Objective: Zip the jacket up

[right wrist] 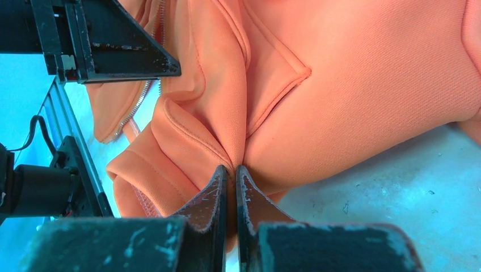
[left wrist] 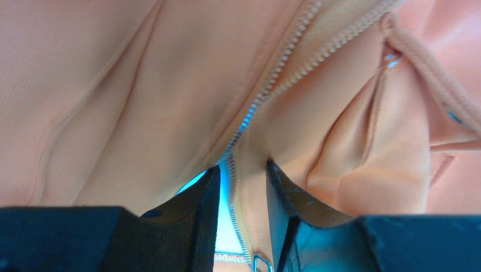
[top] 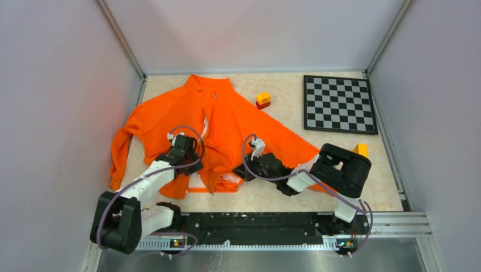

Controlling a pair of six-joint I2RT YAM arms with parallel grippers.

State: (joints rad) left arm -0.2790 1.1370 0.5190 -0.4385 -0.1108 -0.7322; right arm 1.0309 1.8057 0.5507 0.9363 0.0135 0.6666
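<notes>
The orange jacket (top: 227,122) lies spread on the table with its collar at the far side and its front zipper partly apart. My left gripper (top: 195,152) sits on the jacket's front by the zipper. In the left wrist view its fingers (left wrist: 207,204) stand apart and straddle one zipper edge (left wrist: 233,187), with a gap beside the left finger. A small metal ring (left wrist: 261,263) shows between them near the palm. My right gripper (top: 238,171) is at the jacket's near hem. In the right wrist view it (right wrist: 231,169) is shut on a raised fold of the jacket (right wrist: 340,85).
A chessboard (top: 339,104) lies at the far right. A small yellow and red block (top: 263,100) stands beside the jacket's far right edge. An orange-yellow object (top: 361,149) shows behind the right arm. The arms' rail (top: 255,224) runs along the near edge. Walls enclose the table.
</notes>
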